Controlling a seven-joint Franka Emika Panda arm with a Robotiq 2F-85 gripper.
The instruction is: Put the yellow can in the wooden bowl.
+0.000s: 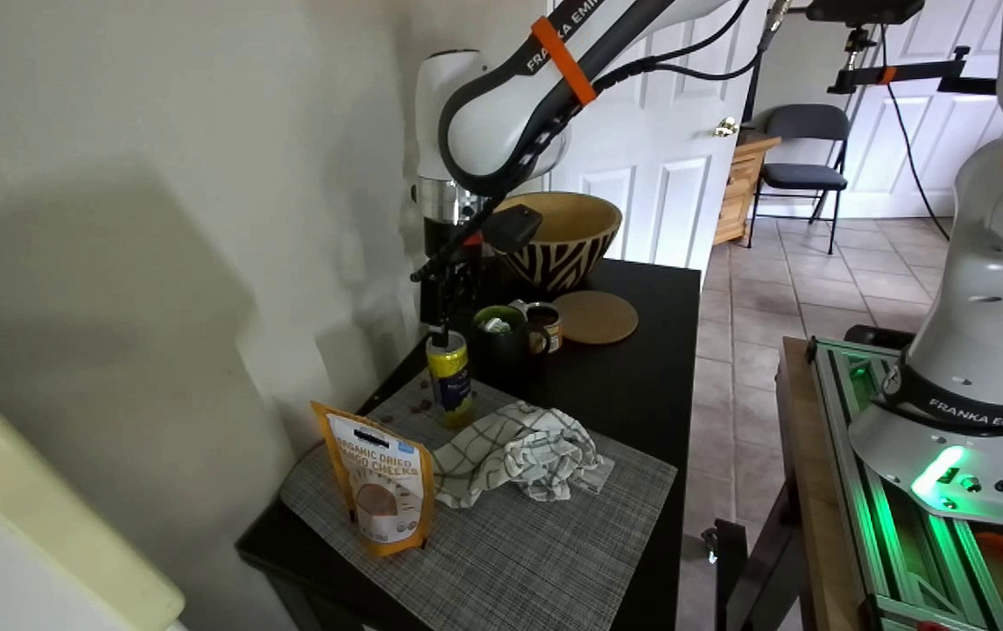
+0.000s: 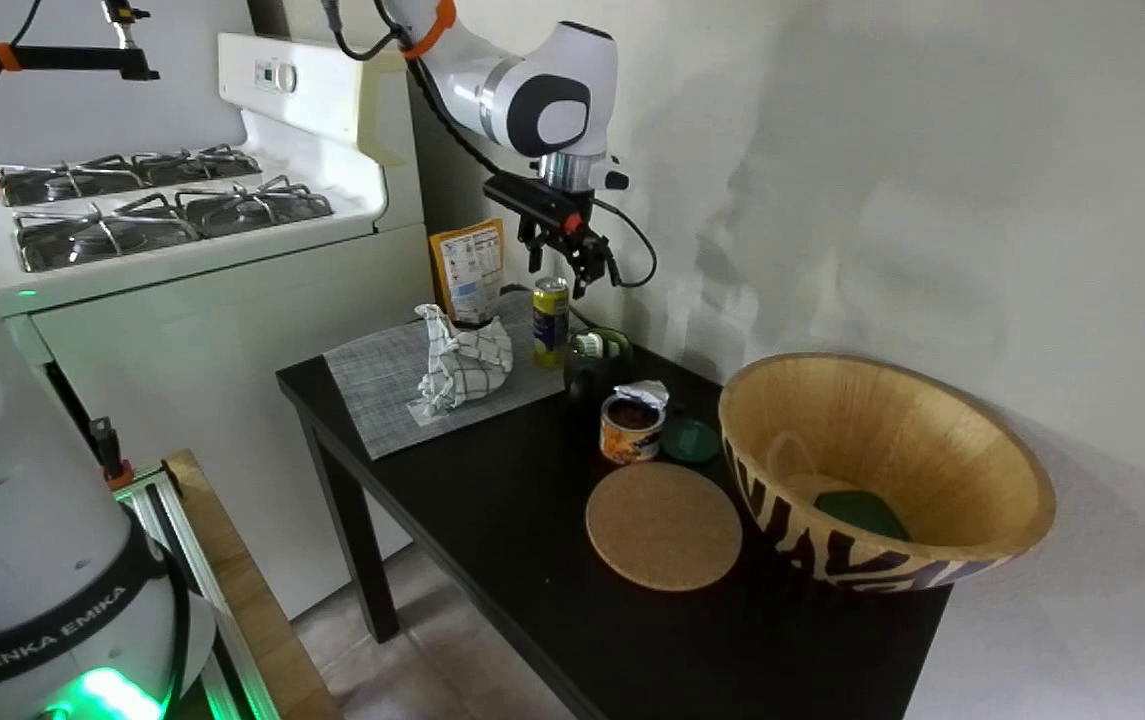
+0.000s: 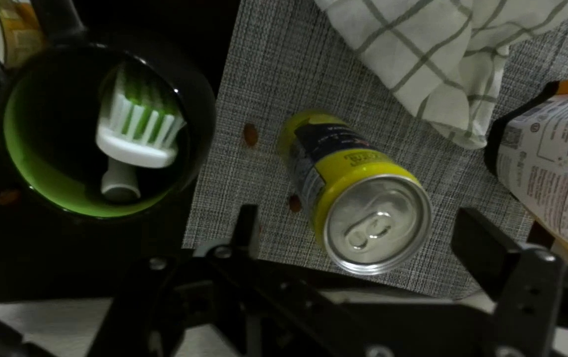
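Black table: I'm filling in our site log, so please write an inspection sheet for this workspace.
Surface: black table, partly under a grey mat with brown bits on it.
Job's things: yellow can upright on the mat; wooden bowl on the table, something dark green inside.
Clutter: snack bag, checked cloth, mug holding a brush, opened container, flat round disc.
Claw: open, over the yellow can, not gripping it.
Cables: black cable along the arm; thin loop beside the claw.
Surroundings: stove, wall, white door, folding chair; people: nothing seen.
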